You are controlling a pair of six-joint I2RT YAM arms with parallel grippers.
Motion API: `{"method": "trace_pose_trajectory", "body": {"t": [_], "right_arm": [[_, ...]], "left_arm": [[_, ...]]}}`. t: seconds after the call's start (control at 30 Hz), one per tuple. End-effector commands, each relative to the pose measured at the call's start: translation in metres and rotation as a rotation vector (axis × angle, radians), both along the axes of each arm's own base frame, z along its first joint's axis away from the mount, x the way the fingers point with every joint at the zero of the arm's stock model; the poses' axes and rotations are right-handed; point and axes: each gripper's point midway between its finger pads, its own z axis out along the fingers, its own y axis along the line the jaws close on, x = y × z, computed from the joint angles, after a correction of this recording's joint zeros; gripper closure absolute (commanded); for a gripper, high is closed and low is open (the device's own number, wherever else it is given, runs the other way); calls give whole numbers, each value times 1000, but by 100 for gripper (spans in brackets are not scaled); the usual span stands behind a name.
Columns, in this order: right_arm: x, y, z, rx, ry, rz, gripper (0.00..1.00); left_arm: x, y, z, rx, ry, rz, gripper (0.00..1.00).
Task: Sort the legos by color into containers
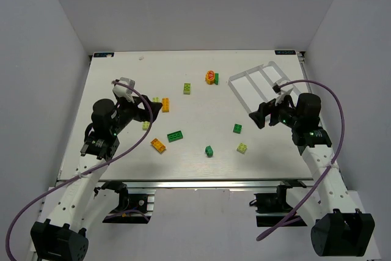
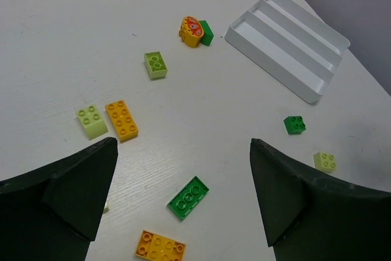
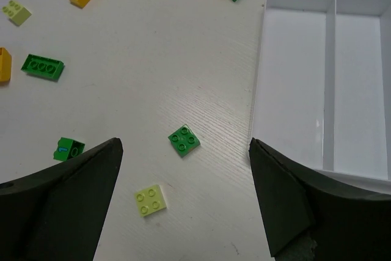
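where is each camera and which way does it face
Top: above and behind the arms, looking down on the table; both arms show.
Left wrist: rides that wrist, facing across scattered bricks toward the tray; left pincer open at the bottom.
Right wrist: rides that wrist, looking down by the tray's end; right pincer open at the bottom.
Shared: both wrist views catch the tray and the round orange piece.

1. Bright, even, diffuse light falls from above, and the white wood-grain table looks almost washed out.
2. Shadows are thin and soft, as under the dark green square studded brick.
3. The white plastic three-compartment tray carries a small glint on its divider.
4. The left gripper's black fingers and the right gripper's black fingers are underexposed and slightly soft, while the bricks are sharp.
5. The pale grey side walls darken toward the corners.
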Motion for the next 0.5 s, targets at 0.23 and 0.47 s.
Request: {"method": "trace_pose_trajectory", "body": {"t": [0.23,0.47], "right_arm": [[-33,30,19,-75,-193,346,11],[-52,45,23,-99,-275,503,11]], "left_arm": [[-4,-7,3,-14,-12,-50,2],[-4,-8,3,-14,-9,-53,2]]}}
